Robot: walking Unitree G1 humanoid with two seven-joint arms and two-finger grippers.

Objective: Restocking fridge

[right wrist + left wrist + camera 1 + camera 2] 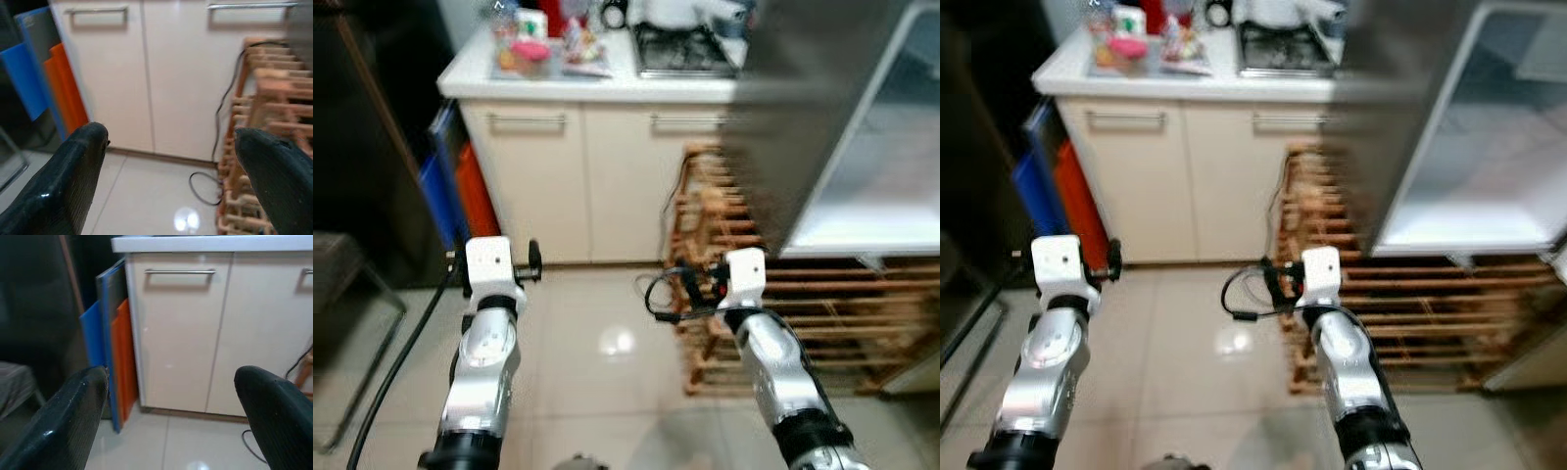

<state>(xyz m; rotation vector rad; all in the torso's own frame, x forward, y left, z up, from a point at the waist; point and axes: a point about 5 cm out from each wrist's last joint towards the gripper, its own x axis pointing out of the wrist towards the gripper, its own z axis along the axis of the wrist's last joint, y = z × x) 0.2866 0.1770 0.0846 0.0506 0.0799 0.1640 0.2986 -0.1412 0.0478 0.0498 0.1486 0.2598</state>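
Observation:
The fridge stands at the right with its grey door [793, 127] swung open and a white inner shelf [891, 186] showing. Several food packages [524, 49] lie on the white counter [548, 86] at the back. My left gripper [171, 396] is held up over the tiled floor and points at the cream cabinet doors [181, 333]. It is open, with nothing between its fingers. My right gripper [171, 156] is also open and holds nothing, level with the left one and close to the wooden rack [264, 98].
A slatted wooden rack [803, 313] stands under the fridge, with a black cable [658, 294] hanging beside it. Blue and orange boards [460, 191] lean against the cabinet's left side. A dark chair [342, 294] is at the far left. A hob [683, 49] sits on the counter.

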